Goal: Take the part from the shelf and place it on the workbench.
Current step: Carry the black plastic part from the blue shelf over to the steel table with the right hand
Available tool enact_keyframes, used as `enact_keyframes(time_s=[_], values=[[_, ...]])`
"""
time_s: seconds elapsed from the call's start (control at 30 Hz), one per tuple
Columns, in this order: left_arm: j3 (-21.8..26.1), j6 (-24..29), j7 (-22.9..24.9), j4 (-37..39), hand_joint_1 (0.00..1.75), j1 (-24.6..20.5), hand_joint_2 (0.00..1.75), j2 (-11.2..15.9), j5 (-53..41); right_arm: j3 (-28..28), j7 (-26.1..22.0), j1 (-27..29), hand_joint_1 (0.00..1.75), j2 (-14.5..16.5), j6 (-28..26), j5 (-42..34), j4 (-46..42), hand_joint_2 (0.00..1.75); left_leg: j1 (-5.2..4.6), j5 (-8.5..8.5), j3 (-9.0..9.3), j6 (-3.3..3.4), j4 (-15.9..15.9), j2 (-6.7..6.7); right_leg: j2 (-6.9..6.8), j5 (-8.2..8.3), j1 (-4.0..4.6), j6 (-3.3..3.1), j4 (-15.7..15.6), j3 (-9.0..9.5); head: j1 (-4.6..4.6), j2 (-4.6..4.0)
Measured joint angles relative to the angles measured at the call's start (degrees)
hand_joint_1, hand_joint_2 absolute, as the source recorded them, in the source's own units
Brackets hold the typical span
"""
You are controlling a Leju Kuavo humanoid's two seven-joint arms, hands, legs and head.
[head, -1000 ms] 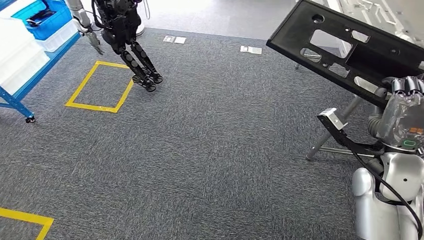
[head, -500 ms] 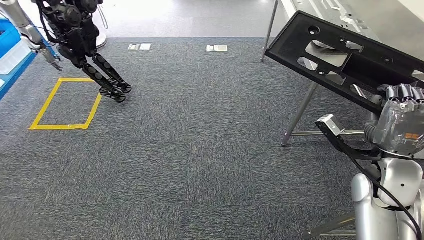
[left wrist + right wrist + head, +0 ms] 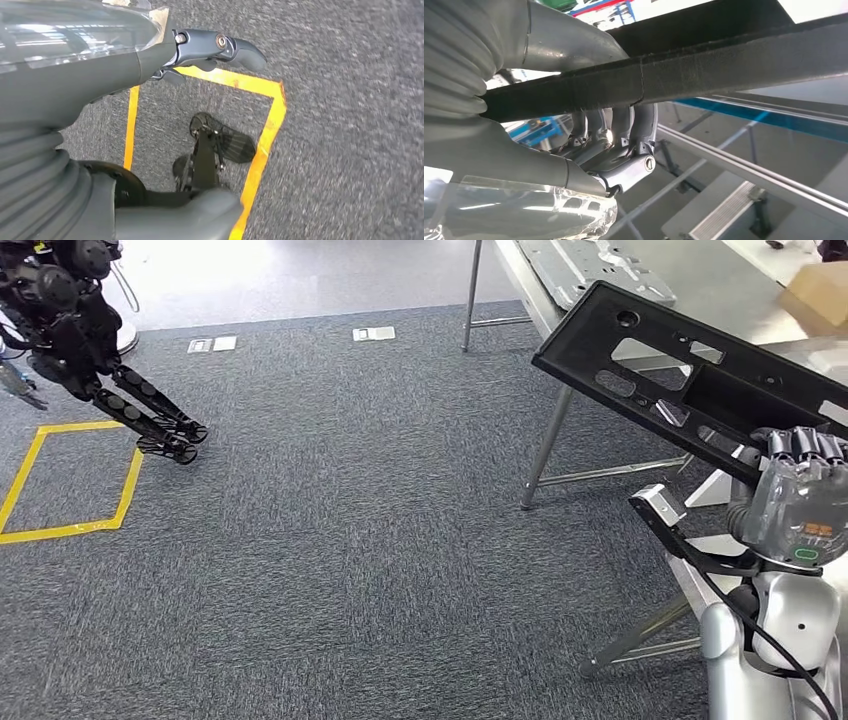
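The carpeted floor [image 3: 380, 520] is taking up most of the head view, with a yellow taped rectangle [image 3: 60, 480] and another dark robot [image 3: 90, 350] standing off toward its far left. The surface [image 3: 700, 280], a grey workbench on metal legs, is running along the far right, carrying a silver metal plate [image 3: 590, 260] near its front corner and a cardboard box [image 3: 822, 290] further along.

The part [image 3: 700, 380], a long black panel with cut-out holes, is being carried in the air, tilted, its long axis running from the surface's front corner back toward the robot's right side. Its far end is already hanging over the surface's near edge (though it is not resting on anything yet, as far as I can judge). The right hand [image 3: 800, 490] is clamping the panel's near edge from below, fingers [image 3: 624, 125] curled around the rim.

The left hand [image 3: 220, 47] is hanging over the floor, fingers loosely apart and holding nothing, so the right arm is the one placed to set the panel forward and down.
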Motion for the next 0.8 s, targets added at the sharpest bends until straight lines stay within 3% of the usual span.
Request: enact_keyframes(time_s=[0.07,0.13,0.17,0.23,0.3,0.37,0.4,0.43,0.53,0.6,0.67,0.73,0.8], values=[[0.0,0.1,0.0,0.0,0.00,-0.1,1.75,0.0,0.2,0.0,0.0,-0.2,1.75,0.3,0.0,0.2,-0.1,1.75,-0.34,-0.35,-0.05,-0.62,0.4,1.04,-1.22,1.03,0.30,-0.60,-4.1,2.30,-0.07,0.00],[0.1,0.4,-0.1,0.0,0.00,-0.1,1.75,0.0,0.3,0.0,0.0,-0.4,1.75,0.6,0.0,0.4,-0.2,1.75,-0.37,-0.45,-0.02,-1.07,0.5,2.06,-0.16,1.32,0.43,-1.63,-4.3,2.07,-0.19,0.00],[0.1,0.5,-0.2,0.0,0.00,-0.2,1.75,-0.1,0.4,0.0,0.0,-0.4,1.75,0.7,0.0,0.5,-0.2,1.75,-0.20,-0.67,-0.06,-1.34,0.7,1.94,0.37,1.47,0.30,-1.95,-4.4,2.02,-0.19,0.00],[0.2,0.7,-0.4,0.0,0.00,-0.3,1.75,-0.1,0.5,-0.1,-0.1,-0.7,1.75,1.0,0.0,0.6,-0.3,1.75,0.24,-2.84,-1.23,-1.93,3.6,-0.39,1.35,1.78,-0.09,-2.74,-4.5,1.99,-0.26,0.00],[0.2,0.8,-0.6,0.0,0.00,-0.2,1.75,-0.2,0.6,-0.1,-0.1,-1.1,1.75,1.4,0.1,0.8,-0.4,1.75,0.52,-6.77,-4.49,-2.36,10.8,-3.30,2.26,1.96,-0.05,-3.41,-4.5,1.85,-0.33,0.00],[0.2,0.9,-0.7,0.0,0.00,0.0,1.75,-0.3,0.8,-0.1,-0.2,-1.2,1.75,1.8,0.2,0.9,-0.4,1.75,0.58,-8.92,-7.61,-2.47,17.1,-4.07,3.28,2.03,0.15,-3.68,-4.5,1.75,-0.34,0.00],[0.2,0.9,-0.7,0.0,0.00,0.0,1.75,-0.3,0.8,-0.1,-0.2,-1.2,1.75,1.9,0.3,0.9,-0.3,1.75,0.59,-8.43,-7.96,-2.39,17.6,-4.17,3.83,2.05,0.22,-3.68,-4.5,1.76,-0.34,0.00],[0.3,0.8,-0.8,0.0,0.00,0.0,1.75,-0.3,0.8,-0.1,-0.2,-1.3,1.75,2.0,0.4,0.9,-0.3,1.75,0.60,-6.92,-7.18,-2.24,15.9,-4.30,4.37,2.09,0.25,-3.70,-4.5,1.80,-0.34,0.00],[0.4,0.5,-1.1,0.0,0.00,0.0,1.75,-0.2,1.0,-0.1,-0.2,-1.9,1.75,2.3,0.7,1.0,-0.2,1.75,0.71,-1.57,-1.86,-1.66,4.7,-6.54,5.91,2.29,0.43,-3.51,-4.4,1.74,-0.32,0.00],[0.4,0.4,-1.2,0.0,0.00,0.0,1.75,-0.2,1.0,-0.1,-0.2,-2.2,1.75,2.5,0.7,1.0,-0.1,1.75,0.62,-0.70,-0.49,-1.41,1.5,-7.41,6.76,2.57,0.65,-2.99,-4.3,1.29,-0.27,0.00],[0.4,0.2,-1.6,0.0,0.00,0.0,1.75,-0.2,1.1,-0.1,-0.2,-2.3,1.75,2.6,0.9,1.0,-0.1,1.75,0.45,-0.33,-0.49,-0.90,1.0,-6.46,7.43,2.85,0.66,-2.30,-4.3,0.69,-0.27,0.00],[0.5,0.0,-2.3,0.0,0.00,-0.1,1.75,-0.3,1.2,-0.1,-0.2,-2.4,1.75,2.7,1.2,1.0,0.0,1.75,0.40,0.27,-0.47,-0.04,0.4,-5.46,6.11,1.77,0.70,-2.07,-2.4,-0.67,-0.20,0.00],[0.6,0.6,-2.9,0.0,0.00,-0.1,1.75,-0.2,1.4,-0.1,-0.3,-2.5,1.75,2.7,1.5,1.0,0.1,1.75,0.32,0.59,-0.60,0.47,0.1,-4.46,3.88,-1.35,0.82,-2.39,3.8,-3.61,-0.03,0.00]])
